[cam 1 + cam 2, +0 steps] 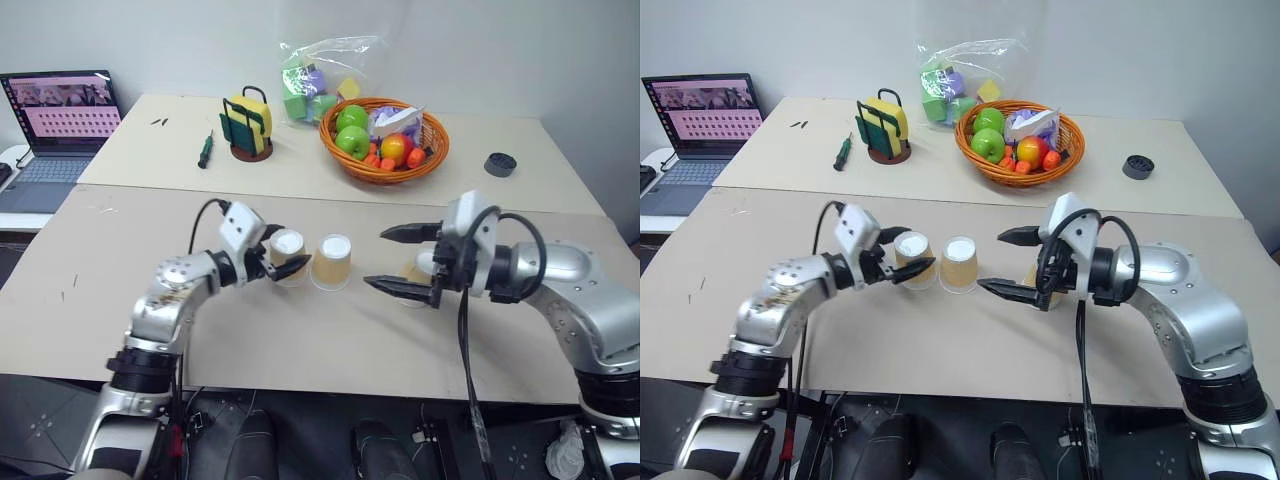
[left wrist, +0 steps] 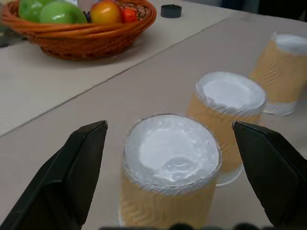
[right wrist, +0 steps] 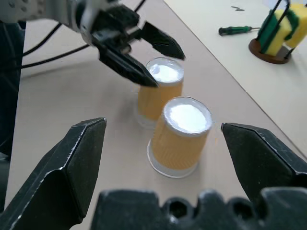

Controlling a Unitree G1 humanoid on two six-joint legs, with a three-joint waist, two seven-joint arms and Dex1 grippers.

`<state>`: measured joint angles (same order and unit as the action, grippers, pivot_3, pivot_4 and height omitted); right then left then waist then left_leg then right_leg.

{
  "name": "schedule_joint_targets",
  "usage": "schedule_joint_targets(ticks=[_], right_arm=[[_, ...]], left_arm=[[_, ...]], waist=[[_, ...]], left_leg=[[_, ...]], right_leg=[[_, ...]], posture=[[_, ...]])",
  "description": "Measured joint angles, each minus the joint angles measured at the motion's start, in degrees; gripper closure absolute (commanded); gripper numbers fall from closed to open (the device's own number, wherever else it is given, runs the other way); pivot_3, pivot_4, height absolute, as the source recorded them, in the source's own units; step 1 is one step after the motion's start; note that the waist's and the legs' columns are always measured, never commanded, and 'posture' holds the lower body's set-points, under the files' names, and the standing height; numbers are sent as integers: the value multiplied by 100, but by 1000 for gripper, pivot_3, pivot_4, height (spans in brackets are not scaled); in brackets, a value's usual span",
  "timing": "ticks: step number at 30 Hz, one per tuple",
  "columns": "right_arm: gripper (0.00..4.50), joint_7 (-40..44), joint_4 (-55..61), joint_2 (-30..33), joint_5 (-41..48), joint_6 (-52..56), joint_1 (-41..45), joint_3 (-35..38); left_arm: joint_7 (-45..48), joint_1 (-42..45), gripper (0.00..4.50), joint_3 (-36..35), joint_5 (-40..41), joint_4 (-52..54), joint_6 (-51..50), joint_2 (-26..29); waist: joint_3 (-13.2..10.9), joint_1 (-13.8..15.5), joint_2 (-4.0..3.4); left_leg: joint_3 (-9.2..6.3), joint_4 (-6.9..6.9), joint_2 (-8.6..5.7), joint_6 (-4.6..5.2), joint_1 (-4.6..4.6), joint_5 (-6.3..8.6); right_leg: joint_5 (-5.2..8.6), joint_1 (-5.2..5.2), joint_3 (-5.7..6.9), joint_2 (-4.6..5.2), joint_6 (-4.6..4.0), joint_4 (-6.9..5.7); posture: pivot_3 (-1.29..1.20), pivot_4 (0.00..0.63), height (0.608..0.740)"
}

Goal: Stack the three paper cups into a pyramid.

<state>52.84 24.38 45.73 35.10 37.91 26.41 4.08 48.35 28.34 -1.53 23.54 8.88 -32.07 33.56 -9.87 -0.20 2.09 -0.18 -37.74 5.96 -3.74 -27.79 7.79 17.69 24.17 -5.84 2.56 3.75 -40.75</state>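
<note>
Three tan ribbed paper cups stand upside down, white bases up, on the near table. The left cup and the middle cup sit side by side, almost touching. My left gripper is open, one finger on each side of the left cup with a gap to it, as the left wrist view shows. The third cup stands apart to the right, partly hidden behind my right gripper. That gripper hangs open above the table, pointing at the middle cup, and holds nothing.
On the far table are an orange wicker basket of fruit, a clear bag of coloured blocks, a sponge holder, a green screwdriver and a black round cap. A laptop stands at the far left.
</note>
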Motion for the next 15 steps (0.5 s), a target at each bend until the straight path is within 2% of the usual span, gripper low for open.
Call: schedule_joint_targets(ticks=[4, 7, 11, 15], right_arm=[[0, 216, -458, 258, 293, 12, 2, 652], [0, 337, -965, 482, 308, -18, 5, 959], [0, 460, -1723, 911, -377, -398, -227, 787], [0, 760, -1953, 1027, -1030, -828, -724, 145]], left_arm=[[414, 40, 53, -579, 1038, 744, -926, 692], [490, 283, 53, -995, 1727, 955, -1440, 945], [486, 365, 53, -1142, 2121, 973, -1710, 1083], [398, 315, 53, -1115, 2131, 980, -1696, 1109]], waist=[[-3, 0, -2], [-3, 8, -2], [-3, -3, -2], [-4, -35, -5]], left_leg=[[0, -1, 0, 0, 1, 0], [0, -4, 0, 0, 2, 0], [0, -3, 0, 1, 3, 0], [0, -2, 0, 3, 2, 2]], right_leg=[[2, -3, 1, 1, 3, 1], [17, -5, 1, 1, 29, 1], [23, -2, 1, 1, 32, 1], [24, -2, 0, 1, 27, 0]], posture=[[0, 150, 669], [0, 150, 669], [0, 150, 669], [0, 150, 669]])
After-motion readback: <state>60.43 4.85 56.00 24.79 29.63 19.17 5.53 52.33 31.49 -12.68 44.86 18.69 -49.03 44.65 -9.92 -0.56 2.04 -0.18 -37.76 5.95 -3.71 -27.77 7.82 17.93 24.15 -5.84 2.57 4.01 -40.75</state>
